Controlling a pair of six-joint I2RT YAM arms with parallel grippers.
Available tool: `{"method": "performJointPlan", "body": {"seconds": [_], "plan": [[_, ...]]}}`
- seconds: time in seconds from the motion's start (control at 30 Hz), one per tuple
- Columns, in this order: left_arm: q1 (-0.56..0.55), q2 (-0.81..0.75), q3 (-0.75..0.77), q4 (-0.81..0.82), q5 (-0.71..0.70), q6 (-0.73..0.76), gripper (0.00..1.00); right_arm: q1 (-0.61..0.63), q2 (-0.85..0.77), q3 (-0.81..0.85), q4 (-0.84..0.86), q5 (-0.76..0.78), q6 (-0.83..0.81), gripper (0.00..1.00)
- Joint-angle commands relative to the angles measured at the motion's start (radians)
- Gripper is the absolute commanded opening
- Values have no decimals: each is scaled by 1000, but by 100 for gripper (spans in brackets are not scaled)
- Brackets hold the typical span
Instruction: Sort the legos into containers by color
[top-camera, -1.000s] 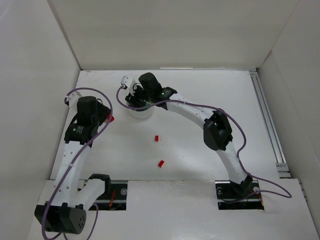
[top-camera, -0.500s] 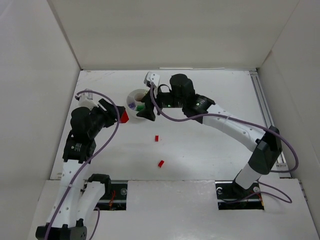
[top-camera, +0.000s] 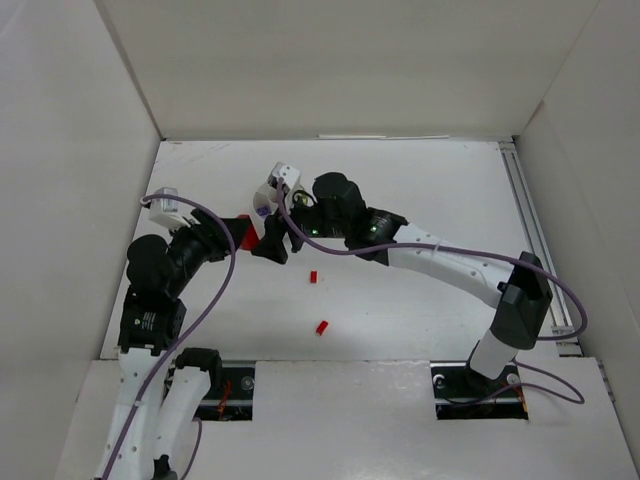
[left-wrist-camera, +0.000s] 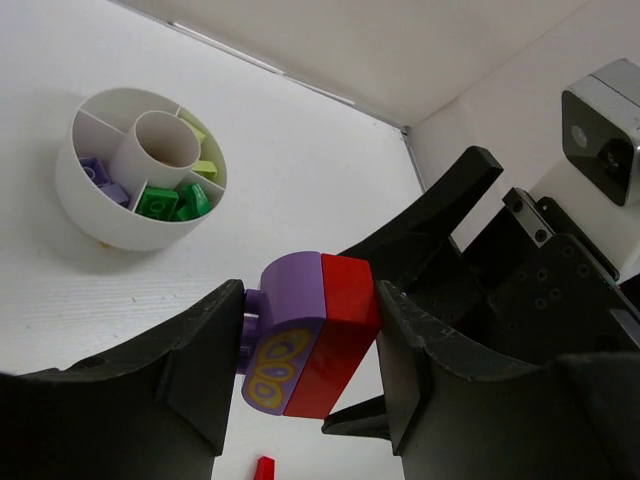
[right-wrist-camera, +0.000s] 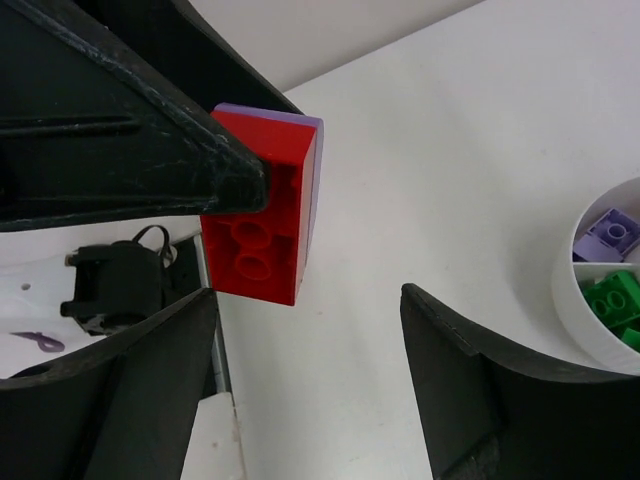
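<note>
My left gripper (left-wrist-camera: 308, 332) is shut on a red lego stuck to a lavender lego (left-wrist-camera: 300, 345), held above the table. The pair shows red in the top view (top-camera: 243, 226) beside the left gripper (top-camera: 232, 234). My right gripper (right-wrist-camera: 310, 385) is open and empty, its fingers just below the red lego (right-wrist-camera: 262, 225). It sits right of that lego in the top view (top-camera: 269, 246). The white tub (left-wrist-camera: 95, 205) holds lavender, green and pale yellow legos in separate wedges. Its rim shows in the right wrist view (right-wrist-camera: 590, 335). In the top view it is mostly hidden under the right wrist.
Two small red legos lie on the table, one mid-table (top-camera: 313, 276) and one nearer the arms (top-camera: 322, 327). One red lego shows under the left gripper (left-wrist-camera: 263, 468). White walls enclose the table on three sides. A metal rail (top-camera: 540, 250) runs along the right edge.
My left gripper has carried the red and lavender legos right, toward the tub. My right gripper left the tub, swung right, then came back left next to the held legos.
</note>
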Motion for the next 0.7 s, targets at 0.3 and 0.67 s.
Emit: {"method": "performJointPlan", "body": {"seconds": [0.3,0.67], "plan": [[2,-13,-4,6,-96,-44,19,41,3,89,64,124,67,75],[2,-3,-4,26,-116,-53,18,41,67,168,64,62,67,62]]}}
